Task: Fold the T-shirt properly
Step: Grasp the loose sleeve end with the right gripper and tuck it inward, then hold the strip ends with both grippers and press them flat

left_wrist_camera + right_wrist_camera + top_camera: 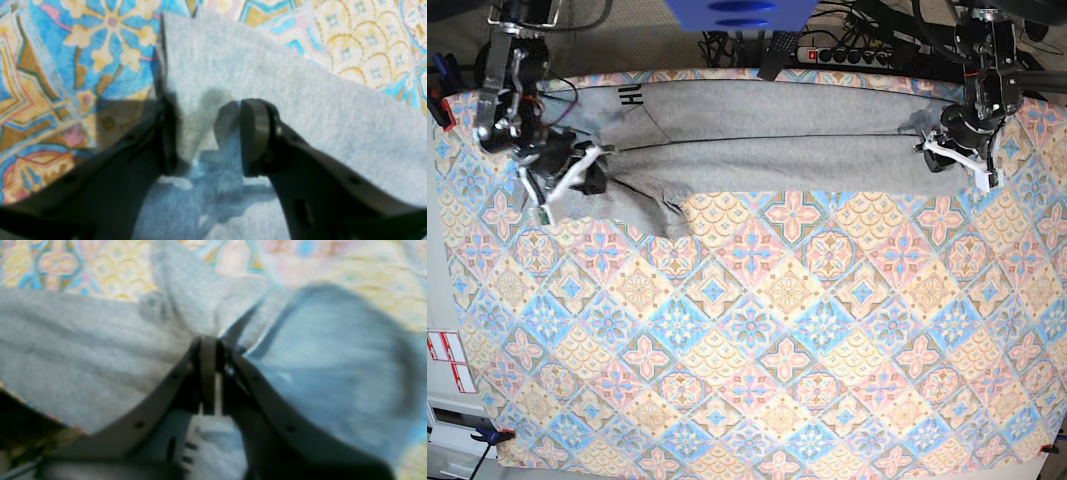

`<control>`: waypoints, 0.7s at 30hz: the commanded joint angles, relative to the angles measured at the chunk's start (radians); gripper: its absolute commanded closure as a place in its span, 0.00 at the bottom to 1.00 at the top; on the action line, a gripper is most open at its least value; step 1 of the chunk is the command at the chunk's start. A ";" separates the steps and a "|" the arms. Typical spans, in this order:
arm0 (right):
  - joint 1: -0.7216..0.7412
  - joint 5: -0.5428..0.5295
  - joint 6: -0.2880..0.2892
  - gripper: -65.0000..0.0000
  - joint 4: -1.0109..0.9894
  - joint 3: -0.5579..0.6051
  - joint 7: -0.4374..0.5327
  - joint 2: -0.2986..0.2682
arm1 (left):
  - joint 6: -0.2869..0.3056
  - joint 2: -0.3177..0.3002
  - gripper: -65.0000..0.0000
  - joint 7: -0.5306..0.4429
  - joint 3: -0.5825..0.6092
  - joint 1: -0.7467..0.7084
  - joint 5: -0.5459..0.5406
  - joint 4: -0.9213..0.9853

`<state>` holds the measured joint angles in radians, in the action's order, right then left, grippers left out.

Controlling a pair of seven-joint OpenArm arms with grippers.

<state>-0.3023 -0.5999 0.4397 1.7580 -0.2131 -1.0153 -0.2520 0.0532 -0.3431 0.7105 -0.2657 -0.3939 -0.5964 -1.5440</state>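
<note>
A bright tablecloth (757, 330) with blue, pink and yellow diamonds is covering the counter. Cables and a power strip (852, 55) are lying behind it. The grey T-shirt (767, 140) is stretching in a long band across the far end. Only the base view is showing black letters on it. The left gripper (206, 136) is standing open around a raised fold of the shirt. The right gripper (209, 373) is pinching bunched shirt cloth tight.
</note>
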 commanded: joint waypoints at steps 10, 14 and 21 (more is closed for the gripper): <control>-0.183 -0.021 0.011 0.98 0.142 -0.044 0.023 -0.008 | 0.003 -0.015 0.55 -0.015 -0.007 0.014 -0.004 -0.017; -0.235 -0.021 0.011 0.98 0.142 -0.047 0.023 -0.008 | 0.003 -0.015 0.55 -0.015 -0.007 0.020 -0.004 -0.013; -0.309 -0.021 0.011 0.98 0.148 -0.047 0.023 -0.008 | 0.003 -0.015 0.55 -0.015 -0.007 0.022 -0.004 -0.013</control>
<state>-0.6071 -0.6067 0.4446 1.8854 -0.2527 -1.0065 -0.2493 0.0528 -0.3462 0.7113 -0.2657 -0.3767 -0.5987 -1.5425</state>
